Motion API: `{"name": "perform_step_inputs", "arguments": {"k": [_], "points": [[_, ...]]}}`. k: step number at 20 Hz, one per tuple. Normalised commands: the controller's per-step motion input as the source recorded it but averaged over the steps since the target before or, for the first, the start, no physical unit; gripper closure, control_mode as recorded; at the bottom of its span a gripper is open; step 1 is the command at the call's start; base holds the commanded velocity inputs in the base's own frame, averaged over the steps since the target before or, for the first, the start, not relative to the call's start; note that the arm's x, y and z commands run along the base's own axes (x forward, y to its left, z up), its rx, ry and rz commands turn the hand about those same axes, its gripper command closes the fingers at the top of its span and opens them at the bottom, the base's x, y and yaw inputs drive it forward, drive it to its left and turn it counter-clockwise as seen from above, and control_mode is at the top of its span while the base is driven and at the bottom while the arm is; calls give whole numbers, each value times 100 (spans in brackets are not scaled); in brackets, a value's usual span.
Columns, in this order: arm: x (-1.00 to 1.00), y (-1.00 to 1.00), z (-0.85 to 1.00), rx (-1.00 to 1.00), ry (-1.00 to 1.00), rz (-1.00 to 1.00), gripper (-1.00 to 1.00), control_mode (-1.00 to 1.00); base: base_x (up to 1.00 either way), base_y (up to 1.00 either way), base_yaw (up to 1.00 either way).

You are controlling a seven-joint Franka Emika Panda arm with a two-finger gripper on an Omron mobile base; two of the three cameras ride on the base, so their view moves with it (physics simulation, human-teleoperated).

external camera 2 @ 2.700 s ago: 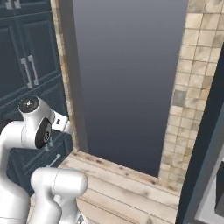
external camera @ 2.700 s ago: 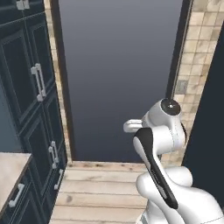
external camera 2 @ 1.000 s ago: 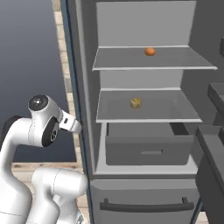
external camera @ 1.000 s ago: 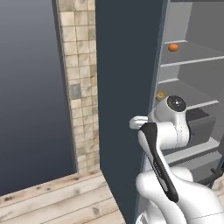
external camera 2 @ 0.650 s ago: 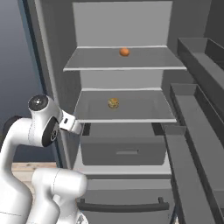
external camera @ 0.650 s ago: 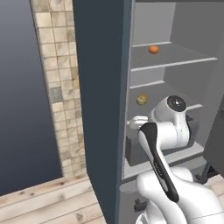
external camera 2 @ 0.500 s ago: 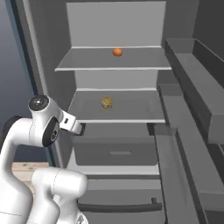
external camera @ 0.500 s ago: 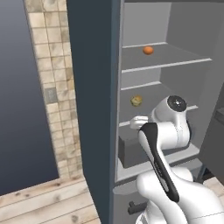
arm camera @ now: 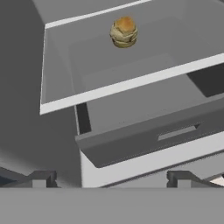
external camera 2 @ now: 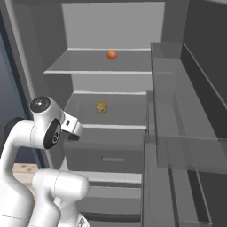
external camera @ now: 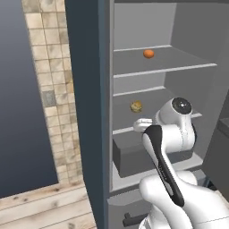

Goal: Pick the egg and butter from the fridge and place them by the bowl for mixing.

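Fridge [external camera 2: 57,26] open: egg [external camera 2: 112,54] on upper shelf, speckled lump [arm camera: 124,31] on shelf below, above grey drawer [arm camera: 148,135]; hand [arm camera: 111,178] open, empty, facing drawer.

A tan, lumpy, speckled round item [external camera: 136,106] lies toward twelve o'clock in the hand view, while a beige tiled wall strip [external camera: 51,89] meets pale wooden floorboards [external camera: 44,208].

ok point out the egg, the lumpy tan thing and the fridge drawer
egg [external camera 2: 111,54], right base view, its middle
lumpy tan item [arm camera: 124,31], hand view, its middle
fridge drawer [arm camera: 144,139], hand view, its front panel
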Motion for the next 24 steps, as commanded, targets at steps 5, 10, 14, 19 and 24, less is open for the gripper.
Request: {"name": "perform_step_inputs", "arguments": {"k": [5,10,14,19,24], "points": [[0,0,0,0,0,0,-100,100,52,-21,19],[0,0,0,0,0,0,-100,100,41,-18,14],[0,0,0,0,0,0,-100,100,22,-11,5],[0,0,0,0,0,0,-100,100,0,0,0],[0,0,0,0,0,0,-100,100,0,0,0]]}}
